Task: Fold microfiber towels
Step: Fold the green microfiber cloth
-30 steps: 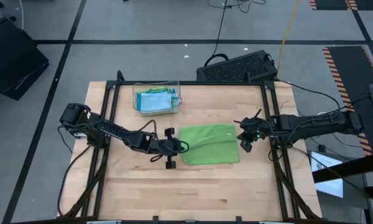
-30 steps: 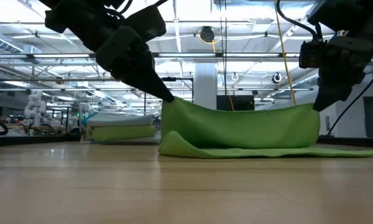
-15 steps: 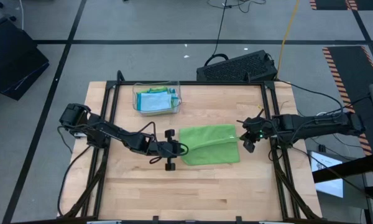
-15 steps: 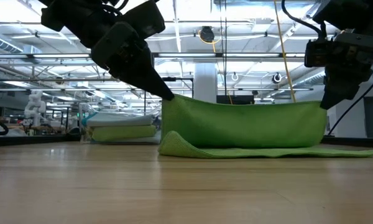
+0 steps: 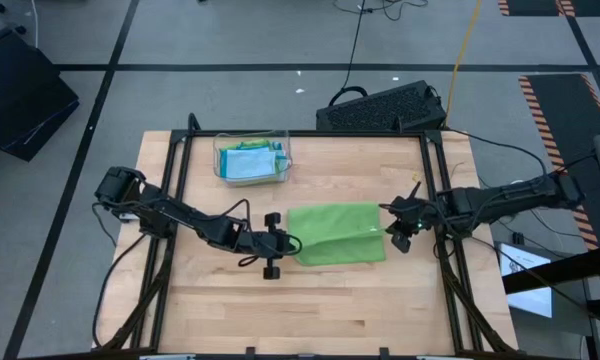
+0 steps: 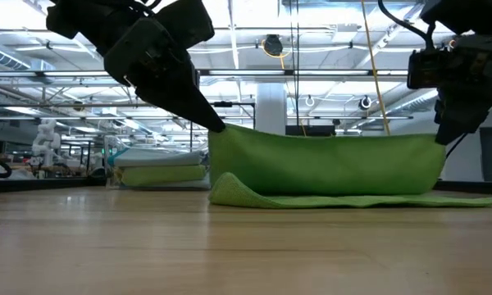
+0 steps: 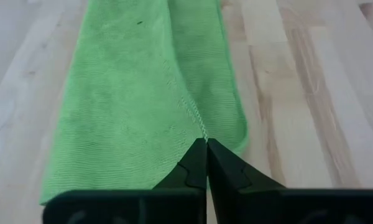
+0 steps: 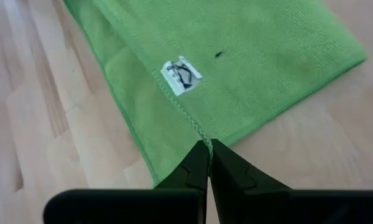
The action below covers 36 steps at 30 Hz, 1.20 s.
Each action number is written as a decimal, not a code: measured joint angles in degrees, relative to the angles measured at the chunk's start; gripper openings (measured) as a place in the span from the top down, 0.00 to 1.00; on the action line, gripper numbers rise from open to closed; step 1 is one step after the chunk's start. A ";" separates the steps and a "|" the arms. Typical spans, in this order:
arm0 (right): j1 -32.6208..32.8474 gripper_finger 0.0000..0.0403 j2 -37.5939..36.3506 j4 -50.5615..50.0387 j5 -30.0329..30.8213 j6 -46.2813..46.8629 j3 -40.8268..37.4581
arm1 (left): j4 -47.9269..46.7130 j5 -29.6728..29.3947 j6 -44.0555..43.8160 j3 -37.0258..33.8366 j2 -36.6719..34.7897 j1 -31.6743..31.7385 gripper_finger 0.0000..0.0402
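**newbie:** Towel folding q. Both sets of fingers are pinched tight, left gripper and right gripper, each on a corner of the green towel mid-table, one edge lifted, the rest lying flat. How do I nail this?

**oldhand:** I'd keep both corners level and the lifted edge taut, then lay it square onto the flat half.

**newbie:** Any brand?

**oldhand:** Only a white tag, with dark marks I can't read. More towels sit in the tray.
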 joint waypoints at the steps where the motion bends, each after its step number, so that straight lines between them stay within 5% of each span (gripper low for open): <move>1: 0.36 0.99 0.20 0.52 0.02 0.17 0.00 | -0.02 0.00 0.00 0.00 0.00 0.00 0.98; 29: 1.34 0.99 2.44 0.43 1.33 -0.23 0.00 | -1.75 2.06 -4.79 0.00 0.00 0.24 0.99; 36: 1.34 0.86 2.44 0.34 1.28 -0.94 0.00 | -1.73 2.15 -6.28 0.00 0.00 0.24 0.84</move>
